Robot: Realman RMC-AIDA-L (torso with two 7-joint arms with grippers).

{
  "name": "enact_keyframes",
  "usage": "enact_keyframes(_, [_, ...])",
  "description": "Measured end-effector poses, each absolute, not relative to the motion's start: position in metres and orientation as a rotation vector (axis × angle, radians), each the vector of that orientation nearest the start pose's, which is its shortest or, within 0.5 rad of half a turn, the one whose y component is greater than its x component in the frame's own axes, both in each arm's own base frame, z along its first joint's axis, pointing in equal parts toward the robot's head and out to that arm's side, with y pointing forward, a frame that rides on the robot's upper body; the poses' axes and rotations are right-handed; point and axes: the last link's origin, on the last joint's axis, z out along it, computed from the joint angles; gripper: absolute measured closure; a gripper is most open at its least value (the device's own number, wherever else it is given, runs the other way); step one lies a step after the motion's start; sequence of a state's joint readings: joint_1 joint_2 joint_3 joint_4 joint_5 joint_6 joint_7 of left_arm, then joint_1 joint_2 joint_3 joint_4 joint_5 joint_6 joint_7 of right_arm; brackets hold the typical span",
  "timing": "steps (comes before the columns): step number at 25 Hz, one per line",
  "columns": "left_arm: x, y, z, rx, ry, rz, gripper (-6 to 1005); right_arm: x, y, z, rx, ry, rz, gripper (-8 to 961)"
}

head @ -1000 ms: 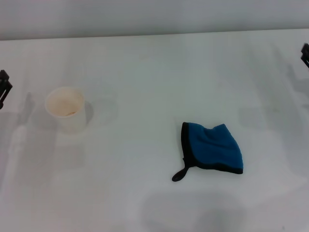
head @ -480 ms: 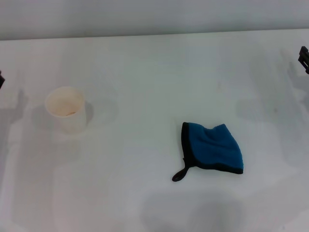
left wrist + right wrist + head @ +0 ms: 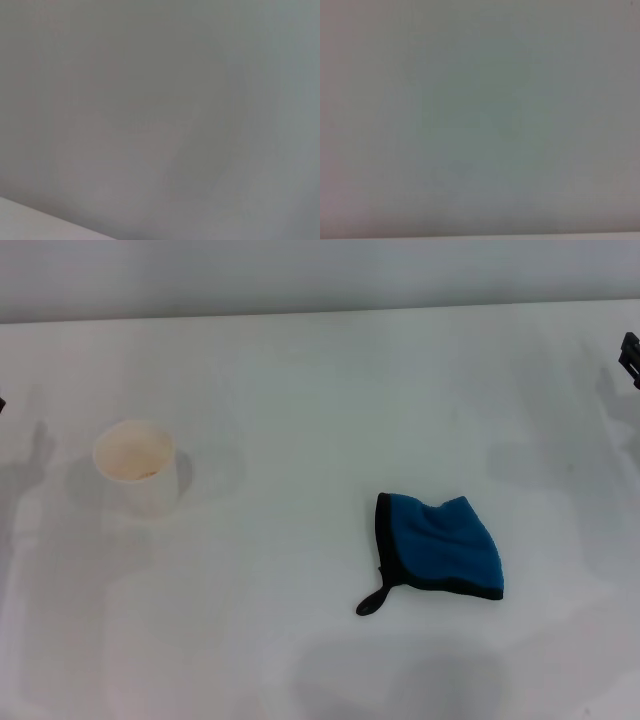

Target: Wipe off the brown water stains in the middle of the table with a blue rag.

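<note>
White table (image 3: 300, 370); blue rag (image 3: 440, 545) far from right pincer (image 3: 631, 355)

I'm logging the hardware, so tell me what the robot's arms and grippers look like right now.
Little shows. The right gripper is a sliver of black, angular hardware at the table's right edge. The left gripper is a black speck at the left edge. No cables or markings visible.

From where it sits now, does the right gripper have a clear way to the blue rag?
Probably yes. The right gripper sits at the table's far right edge, and only bare tabletop lies between it and the blue rag. The paper cup stands well off on the other side.
</note>
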State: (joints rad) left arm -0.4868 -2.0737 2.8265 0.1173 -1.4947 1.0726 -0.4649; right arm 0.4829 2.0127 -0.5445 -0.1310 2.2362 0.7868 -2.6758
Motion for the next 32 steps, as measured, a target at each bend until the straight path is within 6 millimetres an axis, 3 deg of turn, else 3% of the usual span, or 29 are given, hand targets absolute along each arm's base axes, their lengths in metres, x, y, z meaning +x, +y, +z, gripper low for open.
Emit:
enact_keyframes(11, [-0.350,0.333,-0.018,-1.488,-0.922,-0.809,107,0.395,0.354,0.049,-1.490,0.794,0.512,274])
enact_keyframes(16, [-0.361,0.330,-0.025,-1.491,-0.984,-0.738,106,0.388,0.355,0.050,-1.496,0.758,0.559,274])
enact_keyframes(32, [-0.360,0.325,-0.036,-1.650,-0.958,-0.682,112,0.388,0.353,0.046,-1.500,0.767,0.550,274])
